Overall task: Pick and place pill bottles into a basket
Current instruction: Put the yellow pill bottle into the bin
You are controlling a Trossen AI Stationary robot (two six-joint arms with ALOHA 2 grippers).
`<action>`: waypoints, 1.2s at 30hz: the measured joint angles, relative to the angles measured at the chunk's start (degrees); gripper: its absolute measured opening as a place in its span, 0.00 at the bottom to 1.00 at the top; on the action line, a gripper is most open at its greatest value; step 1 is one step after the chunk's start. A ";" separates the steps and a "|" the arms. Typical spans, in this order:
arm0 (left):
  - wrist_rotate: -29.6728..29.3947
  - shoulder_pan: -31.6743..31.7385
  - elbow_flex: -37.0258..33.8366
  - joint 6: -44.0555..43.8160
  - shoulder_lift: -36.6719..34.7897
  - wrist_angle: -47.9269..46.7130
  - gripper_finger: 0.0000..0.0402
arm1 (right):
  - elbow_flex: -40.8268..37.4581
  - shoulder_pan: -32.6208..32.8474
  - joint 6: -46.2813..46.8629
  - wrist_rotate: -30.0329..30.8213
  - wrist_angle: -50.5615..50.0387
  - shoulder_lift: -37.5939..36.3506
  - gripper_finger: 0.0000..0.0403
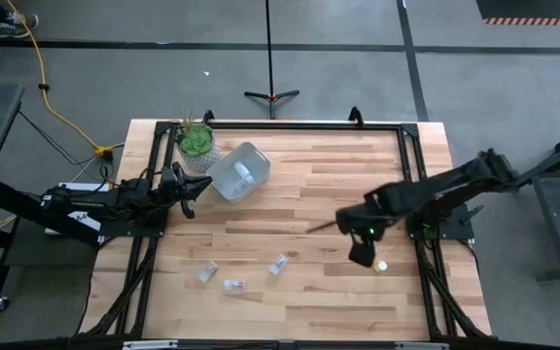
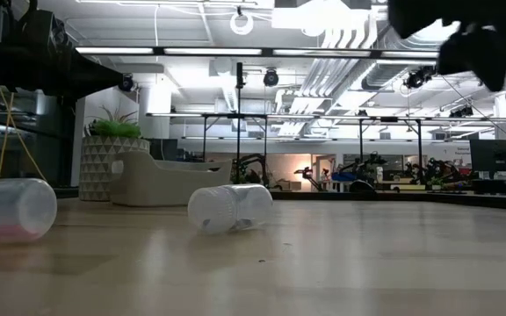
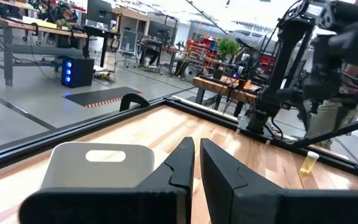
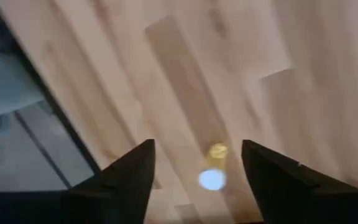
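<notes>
The pale grey basket (image 1: 238,170) stands at the table's far left beside a potted plant, with one bottle (image 1: 244,173) inside it. Three clear bottles (image 1: 207,271), (image 1: 233,285), (image 1: 278,263) lie on their sides near the front left. A yellowish bottle with a white cap (image 1: 382,264) stands at the right. My right gripper (image 1: 363,253) hovers open above it; the right wrist view shows the bottle (image 4: 213,171) below the gap between the fingers (image 4: 197,168). My left gripper (image 1: 191,192) is shut and empty just left of the basket (image 3: 98,165).
The plant in its pale pot (image 1: 196,143) stands next to the basket's far-left corner. A black frame (image 1: 290,124) runs along the table's far edge and sides. Two lying bottles (image 2: 11,209), (image 2: 229,207) show close in the low view. Bare wood lies mid-table.
</notes>
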 joint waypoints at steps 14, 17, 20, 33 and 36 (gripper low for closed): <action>-0.11 -0.01 -0.02 0.00 0.00 0.00 0.16 | -10.57 12.86 6.15 2.78 3.11 -0.72 0.66; -0.13 0.00 0.00 0.00 0.00 0.00 0.16 | -12.42 14.30 6.80 3.08 5.53 -0.72 0.66; -0.13 -0.01 0.00 0.00 0.00 0.00 0.16 | -13.91 15.23 8.46 4.17 6.74 -0.72 0.66; -0.15 -0.01 0.00 0.00 0.00 0.00 0.16 | -17.97 18.07 9.94 7.85 11.33 -0.68 0.65; -0.15 -0.01 -0.01 -0.01 0.02 -0.02 0.16 | -19.00 18.59 11.76 7.44 11.39 -0.68 0.65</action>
